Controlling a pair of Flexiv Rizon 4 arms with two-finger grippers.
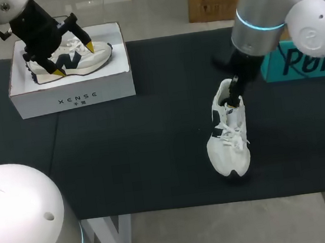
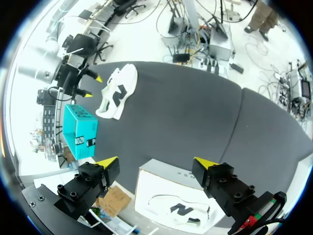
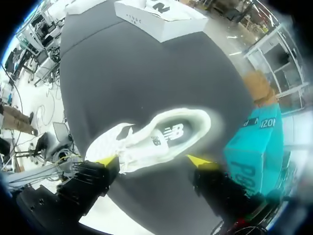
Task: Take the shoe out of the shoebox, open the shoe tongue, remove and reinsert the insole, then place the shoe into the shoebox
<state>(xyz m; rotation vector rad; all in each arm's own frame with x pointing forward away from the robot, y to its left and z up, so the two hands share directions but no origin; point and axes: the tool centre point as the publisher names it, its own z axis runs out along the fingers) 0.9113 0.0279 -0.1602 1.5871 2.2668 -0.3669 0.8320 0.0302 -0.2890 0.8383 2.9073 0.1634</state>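
Head view: my left hand (image 1: 73, 59) hangs wide open and empty over the white cardboard shoebox (image 1: 73, 97), upper left. The white lace-up shoe (image 1: 229, 143) lies right of middle on the dark table (image 1: 155, 158).

Left wrist view: the box sits under its spread fingers.

Right wrist view: my right hand (image 3: 151, 160) is spread wide above that shoe, holding nothing.

I think opening the tongue comes next. It needs a gentle pinch.

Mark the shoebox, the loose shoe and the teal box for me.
shoebox (image 1: 74, 98): head view, front wall.
loose shoe (image 1: 228, 152): head view, forefoot.
teal box (image 1: 304, 67): head view, printed side.
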